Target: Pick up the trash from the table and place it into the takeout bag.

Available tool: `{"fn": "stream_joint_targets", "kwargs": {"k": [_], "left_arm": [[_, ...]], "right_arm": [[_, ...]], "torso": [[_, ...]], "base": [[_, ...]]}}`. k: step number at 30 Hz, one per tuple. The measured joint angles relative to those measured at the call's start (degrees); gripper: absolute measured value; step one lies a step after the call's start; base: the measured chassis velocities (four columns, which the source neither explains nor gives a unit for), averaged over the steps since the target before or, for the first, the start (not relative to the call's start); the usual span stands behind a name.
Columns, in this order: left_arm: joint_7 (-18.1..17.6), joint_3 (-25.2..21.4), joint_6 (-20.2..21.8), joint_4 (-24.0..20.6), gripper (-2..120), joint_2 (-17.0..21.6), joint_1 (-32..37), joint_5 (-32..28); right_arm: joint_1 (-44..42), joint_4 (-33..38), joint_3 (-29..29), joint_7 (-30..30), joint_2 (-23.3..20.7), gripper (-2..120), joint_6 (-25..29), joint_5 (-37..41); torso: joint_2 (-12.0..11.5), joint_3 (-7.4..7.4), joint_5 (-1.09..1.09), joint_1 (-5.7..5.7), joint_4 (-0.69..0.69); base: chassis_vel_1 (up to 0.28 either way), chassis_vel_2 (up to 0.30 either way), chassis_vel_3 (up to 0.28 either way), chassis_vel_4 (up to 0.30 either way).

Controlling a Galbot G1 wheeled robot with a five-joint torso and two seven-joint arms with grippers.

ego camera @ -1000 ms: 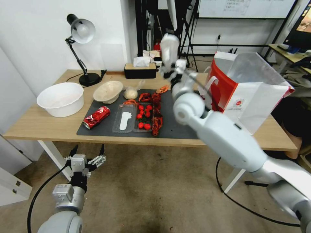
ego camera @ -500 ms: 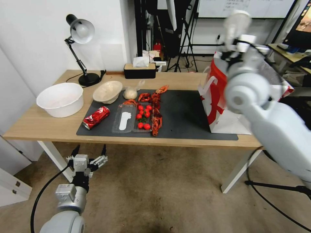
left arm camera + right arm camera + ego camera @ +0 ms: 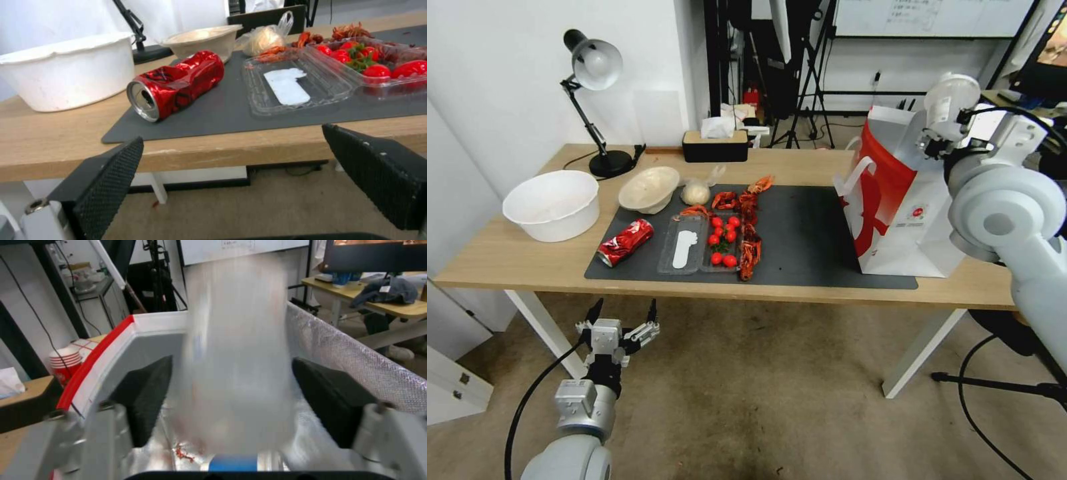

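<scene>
Left gripper hangs below the table's near edge at about 7 o'clock in the head view, fingers spread, nothing between them. From the left wrist camera the 2 black ribbed pads sit apart, low before the table edge.

On the dark grey mat, nearest the left gripper: crushed red soda can on its side, open end toward the near edge. Just beside it toward 3 o'clock, a clear hinged tray with a white slip in 1 half and red tomatoes in the other. Red crayfish shells run along the tray's far and right sides.

Farther back: shallow beige bowl at the mat's far-left corner, knotted clear bag with pale lump just beside it. White tub off the mat at about 9 o'clock. Desk lamp and black tissue box along the far edge.

Takeout bag stands upright at the table's right end, mouth open. Right gripper is poised at the bag's mouth at about 2 o'clock. From the right wrist camera the pads stand apart on either side of a clear plastic cup, which is heavily blurred between them; contact cannot be told. Below it, silvery lining and a blue-labelled bottle or can inside the bag.
</scene>
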Motion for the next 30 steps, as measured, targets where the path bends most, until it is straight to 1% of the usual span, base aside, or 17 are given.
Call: {"fn": "stream_joint_targets", "kwargs": {"k": [3,4,7,11,12,13,16,17,19,20,21,23,25,27,28,29,30], "left_arm": [[0.0,0.6,0.0,-0.4,100,-0.3,0.4,0.6],[0.0,0.6,0.0,-0.4,100,-0.3,0.4,0.6],[0.1,0.7,-0.1,-0.6,100,-0.4,0.8,0.8],[0.1,0.7,-0.3,-0.9,100,-0.5,1.2,0.9],[0.1,0.7,-0.4,-1.1,100,-0.5,1.3,0.9],[0.1,0.7,-0.4,-1.1,100,-0.5,1.3,0.9],[0.1,0.8,-0.7,-1.3,100,-0.6,1.7,1.3],[0.1,0.8,-0.7,-1.3,100,-0.6,1.7,1.3],[0.2,1.1,-0.9,-1.4,100,-0.6,2.0,1.5],[0.2,1.1,-1.0,-1.4,100,-0.5,2.1,1.5],[0.2,1.1,-1.0,-1.4,100,-0.5,2.1,1.5],[0.2,0.9,-1.2,-1.4,100,-0.4,2.3,1.5],[0.2,0.9,-1.3,-1.4,100,-0.3,2.4,1.5],[0.2,0.7,-1.5,-1.5,100,-0.2,2.5,1.5],[0.2,0.6,-1.6,-1.5,100,-0.1,2.6,1.4],[0.2,0.6,-1.6,-1.5,100,-0.1,2.6,1.4],[0.2,0.5,-1.7,-1.5,100,-0.1,2.6,1.4]], "right_arm": [[-1.9,1.0,1.9,-0.4,-0.7,87,-0.1,1.1],[-1.9,1.0,1.9,-0.4,-0.7,87,-0.1,1.1],[-2.1,1.2,2.2,-0.6,-1.1,97,0.0,1.5],[-2.1,1.1,2.3,-1.9,-1.1,100,1.0,1.7],[-2.2,1.5,2.8,-5.4,-1.1,100,5.3,0.9],[-2.2,1.5,2.8,-5.4,-1.1,100,5.3,0.9],[-6.2,5.4,6.1,-20.8,-2.5,100,16.6,-2.8],[-6.2,5.4,6.1,-20.8,-2.5,100,16.6,-2.8],[-11.9,7.5,8.3,-30.2,-3.9,100,22.0,-6.8],[-14.0,8.4,8.9,-33.0,-4.2,100,23.7,-8.1],[-14.0,8.4,8.9,-33.0,-4.2,100,23.7,-8.1],[-18.1,10.2,10.1,-37.7,-4.4,100,26.9,-11.7],[-19.6,11.0,10.4,-39.0,-4.4,100,27.9,-13.0],[-25.6,13.7,11.3,-43.3,-4.2,100,30.1,-19.2],[-27.6,14.4,11.3,-44.3,-3.9,100,30.5,-21.6],[-27.6,14.4,11.3,-44.3,-3.9,100,30.5,-21.6],[-30.3,15.2,11.3,-45.5,-3.4,100,31.0,-24.8]], "torso": [[0.0,0.00,-0.01,0.00,-0.01],[0.0,0.00,-0.01,0.00,-0.01],[0.0,0.00,-0.01,0.00,0.00],[0.0,0.00,-0.01,0.01,-0.01],[0.0,0.01,0.00,0.01,0.00],[0.0,0.01,0.00,0.01,0.00],[0.0,0.00,-0.03,0.01,0.00],[0.0,0.00,-0.03,0.01,0.00],[0.0,0.00,-0.01,0.01,-0.01],[0.0,0.00,-0.01,0.01,-0.02],[0.0,0.00,-0.01,0.01,-0.02],[0.0,0.00,-0.02,0.01,-0.01],[0.0,0.00,-0.02,0.01,0.00],[0.0,0.00,-0.03,0.01,-0.01],[0.0,0.00,-0.02,0.00,-0.01],[0.0,0.00,-0.02,0.00,-0.01],[0.0,0.00,-0.02,0.00,0.00]], "base": [[0.000,0.000,0.000,0.000],[0.000,0.000,0.000,0.000],[0.000,0.000,0.000,0.000],[0.000,0.000,0.000,0.000],[0.000,0.000,0.000,0.000],[0.000,0.000,0.000,0.000],[0.000,0.000,0.000,0.000],[0.000,0.000,0.000,0.000],[0.000,0.000,0.000,0.000],[0.000,0.000,0.000,0.000],[0.000,0.000,0.000,0.000],[0.000,0.000,0.000,0.000],[0.000,0.000,0.000,0.000],[0.000,0.000,0.000,0.000],[0.000,0.000,0.000,0.000],[0.000,0.000,0.000,0.000],[0.000,0.000,0.000,0.000]]}}
